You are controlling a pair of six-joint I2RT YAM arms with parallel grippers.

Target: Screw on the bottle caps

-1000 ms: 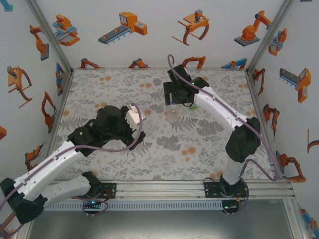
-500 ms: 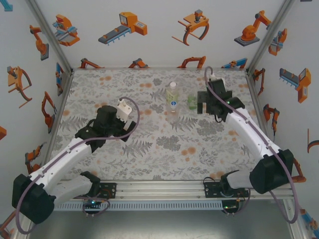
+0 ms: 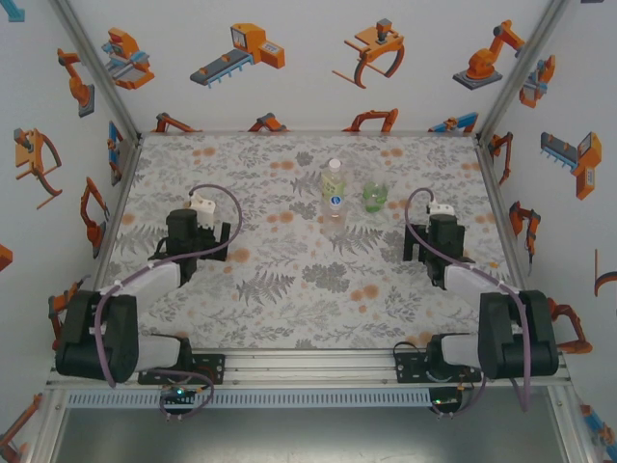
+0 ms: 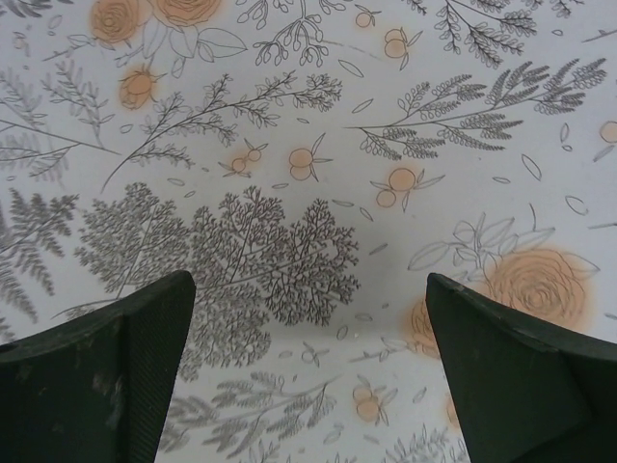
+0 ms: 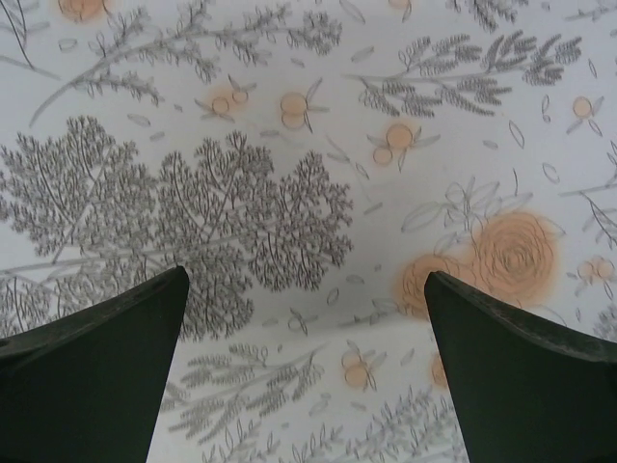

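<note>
Fingers [image 4: 96,376] gape on left gripper [image 4: 308,280] and right gripper [image 5: 307,278]; tall bottle [image 3: 333,193] white-topped, squat bottle [image 3: 374,199] green

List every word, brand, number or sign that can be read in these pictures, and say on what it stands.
None can be read.
On the taller bottle, the label: too small and blurred to read.
On the shorter green bottle: no print to be made out.
On the wall stickers and the floral mat: pictures, no words.
</note>
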